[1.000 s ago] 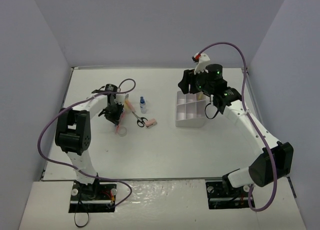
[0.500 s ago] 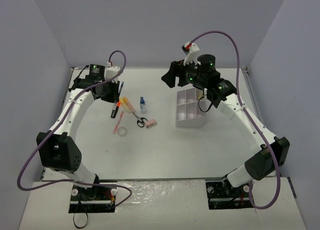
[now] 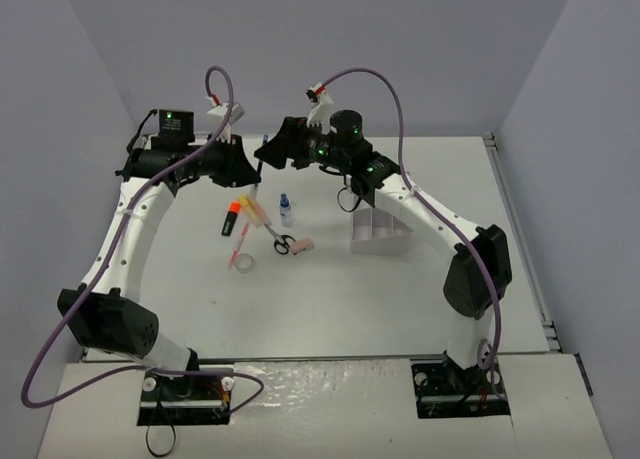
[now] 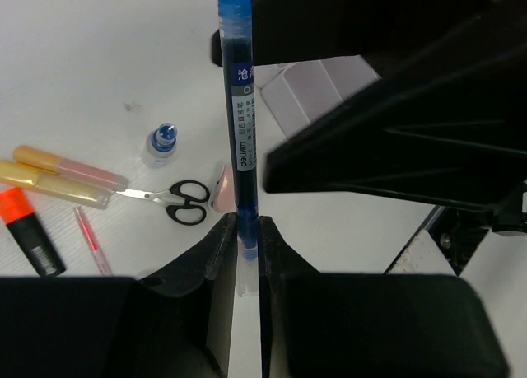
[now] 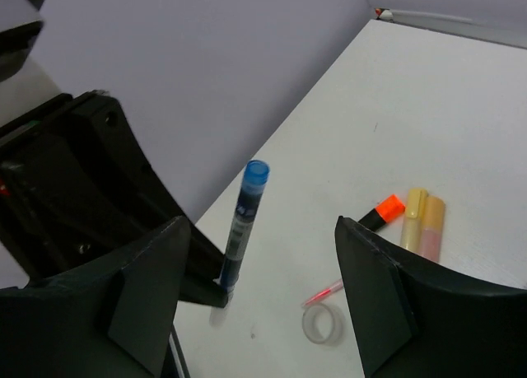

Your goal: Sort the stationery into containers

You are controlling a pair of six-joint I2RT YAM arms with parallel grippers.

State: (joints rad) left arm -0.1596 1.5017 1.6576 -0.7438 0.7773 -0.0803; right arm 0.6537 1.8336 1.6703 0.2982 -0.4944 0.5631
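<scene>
My left gripper [image 4: 247,230] is shut on a blue pen [image 4: 239,139] and holds it upright above the table; it also shows in the top view [image 3: 248,165]. My right gripper [image 5: 263,296] is open, its fingers on either side of the pen [image 5: 243,221] without touching it. On the table lie an orange highlighter [image 3: 231,219], yellow and pink highlighters [image 3: 254,211], a blue-capped bottle [image 3: 286,211], black-handled scissors [image 3: 280,241], a pink eraser [image 3: 302,246], a tape ring [image 3: 242,263] and a thin pink stick [image 3: 237,244]. The white divided tray [image 3: 382,234] stands to the right.
The two grippers meet in the air near the back wall, left of centre. The right arm reaches over the tray. The loose items lie in a cluster just in front of the grippers.
My left gripper rose from the cluster of items with the blue pen and moved back and right. My right gripper swung left from above the tray to the pen.
</scene>
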